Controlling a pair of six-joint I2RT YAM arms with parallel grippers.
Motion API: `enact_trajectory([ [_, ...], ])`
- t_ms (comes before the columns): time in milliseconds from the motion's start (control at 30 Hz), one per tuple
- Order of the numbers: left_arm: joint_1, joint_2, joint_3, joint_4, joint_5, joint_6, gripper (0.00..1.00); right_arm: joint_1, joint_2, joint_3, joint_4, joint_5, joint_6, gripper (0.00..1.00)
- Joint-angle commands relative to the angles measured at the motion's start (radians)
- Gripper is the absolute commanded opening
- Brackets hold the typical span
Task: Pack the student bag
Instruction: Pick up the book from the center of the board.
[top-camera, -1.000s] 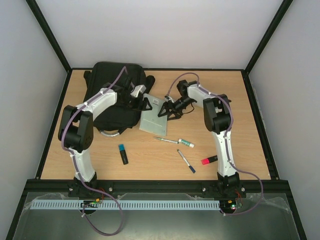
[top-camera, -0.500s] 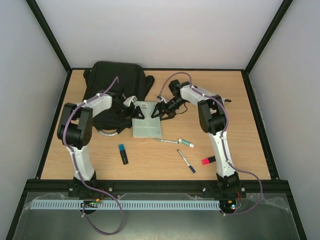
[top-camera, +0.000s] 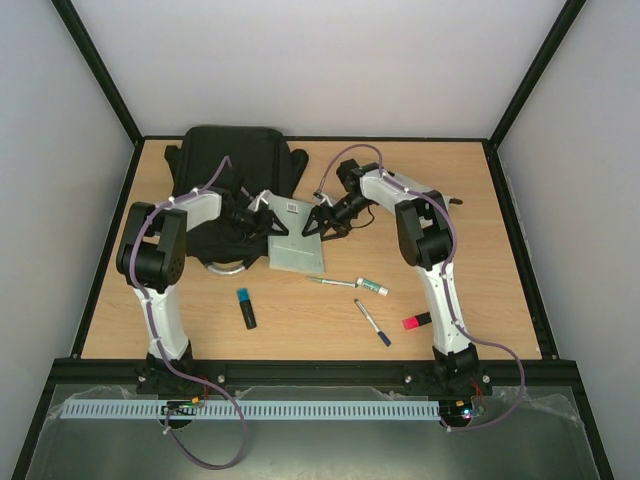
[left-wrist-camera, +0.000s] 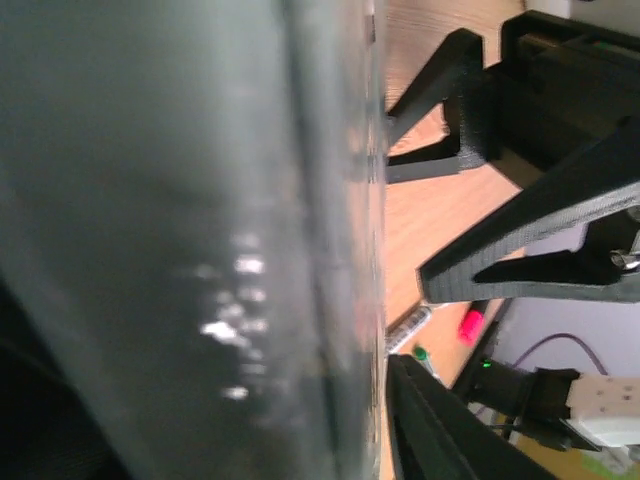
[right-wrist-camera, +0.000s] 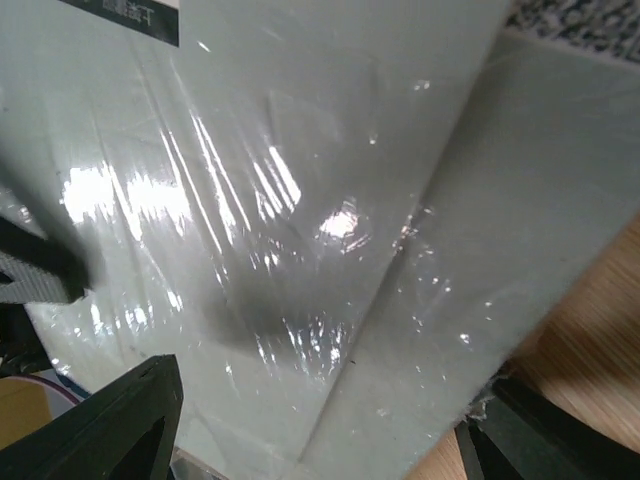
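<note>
plastic-slick, might slip short of student bag (top-camera: 225, 152): notebook (top-camera: 297, 254) just straddled by splayed right gripper (top-camera: 316, 228), left gripper's (top-camera: 271, 217) hold unreadable.

One student bag (top-camera: 228, 165) lies at ten o'clock on the tabletop (top-camera: 480, 250). One plastic-wrapped notebook (top-camera: 297, 252) sits at the bag's four o'clock. Five writing tools lie toward six o'clock: one blue-capped marker (top-camera: 246, 308), one thin pen (top-camera: 331, 281), one green-capped marker (top-camera: 373, 288), one blue pen (top-camera: 372, 323) and one pink highlighter (top-camera: 418, 321). There are two claws, a left claw (top-camera: 272, 218) and a right claw (top-camera: 314, 224).
</note>
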Motion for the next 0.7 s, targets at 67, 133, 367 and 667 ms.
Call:
enact_trajectory([
  [67,-0.005,-0.027,0.011,0.062,0.179,-0.063,0.22,0.029,0.009,-0.061,0.010,0.174,-0.028,0.74],
  [133,-0.002,-0.048,0.009,0.069,0.192,-0.070,0.16,0.019,-0.036,-0.087,0.010,0.178,-0.033,0.75],
  [367,0.004,-0.129,0.062,0.045,0.211,-0.013,0.02,-0.109,-0.303,-0.284,-0.003,0.151,-0.089,0.78],
  [667,0.007,-0.198,0.244,-0.027,0.177,0.146,0.02,-0.206,-0.569,-0.253,-0.023,0.103,-0.148,0.82],
])
